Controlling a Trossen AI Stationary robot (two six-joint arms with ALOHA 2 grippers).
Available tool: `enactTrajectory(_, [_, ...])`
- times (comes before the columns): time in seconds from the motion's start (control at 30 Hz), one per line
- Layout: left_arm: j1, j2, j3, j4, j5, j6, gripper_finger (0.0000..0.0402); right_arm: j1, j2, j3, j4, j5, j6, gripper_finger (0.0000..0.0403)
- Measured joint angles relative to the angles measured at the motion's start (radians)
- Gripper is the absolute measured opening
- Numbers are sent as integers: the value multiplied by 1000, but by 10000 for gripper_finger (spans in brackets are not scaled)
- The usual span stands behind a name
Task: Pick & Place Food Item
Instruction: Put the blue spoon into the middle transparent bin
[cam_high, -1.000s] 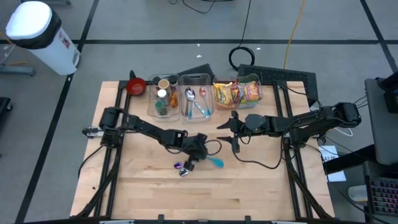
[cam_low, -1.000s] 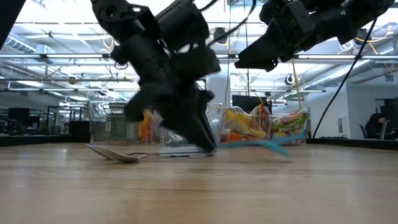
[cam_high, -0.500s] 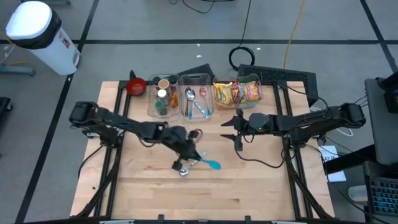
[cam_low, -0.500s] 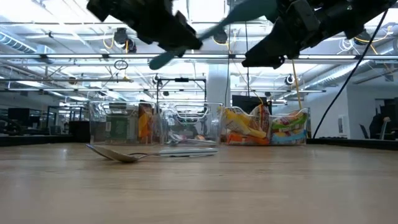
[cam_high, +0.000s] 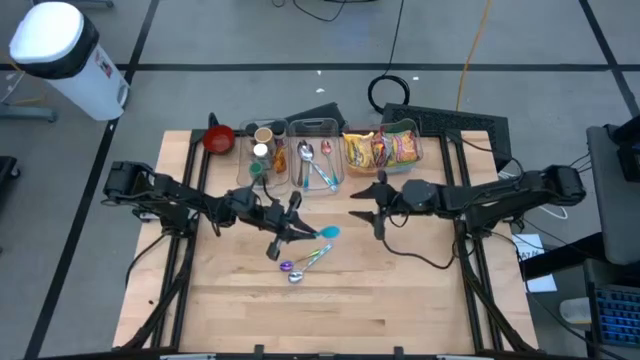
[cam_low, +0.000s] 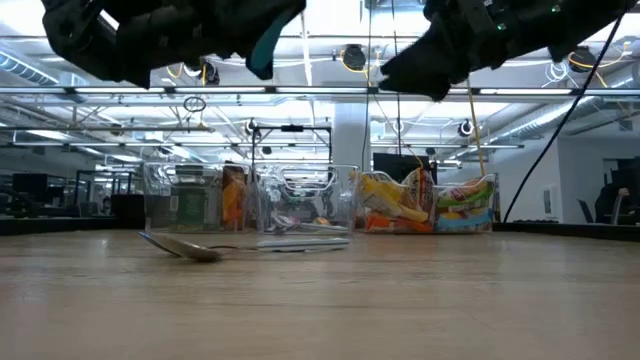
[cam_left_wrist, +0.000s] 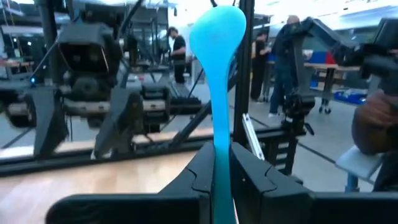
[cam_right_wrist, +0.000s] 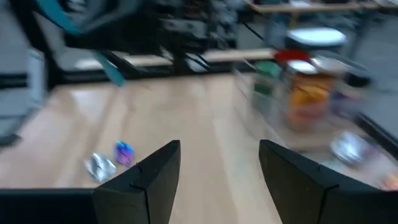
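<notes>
Left gripper (cam_high: 290, 233) has swung toward twelve o'clock, lifting the blue spoon (cam_high: 322, 234) clamped tight; handing it to the right gripper next, probably.

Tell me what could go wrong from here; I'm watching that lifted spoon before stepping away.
The left gripper pinches the blue spoon only by its thin handle, so it might twist or slip. The right gripper hovers close by, so the arms could collide. A metal spoon lies on the table beneath.
</notes>
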Motion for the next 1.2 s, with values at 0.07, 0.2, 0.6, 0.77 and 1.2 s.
enactTrajectory(0.07, [-1, -1, 12, -3, 0, 5, 27, 0, 47, 0, 97, -56, -1, 210])
enactTrajectory(0.2, [-1, 0, 15, -30, -3, 15, 25, 3, 162, 0, 313, -178, -3, 210])
enactTrajectory(0.6, [-16, 0, 15, -35, -37, -8, 31, 105, 460, 15, 967, -204, -98, 289])
enactTrajectory(0.77, [-26, 0, 16, -72, -118, -9, 32, 105, 503, 76, 929, -205, -55, 290])
enactTrajectory(1.2, [-25, 0, 17, -86, -114, -28, 32, 106, 519, 96, 912, -251, -111, 152])
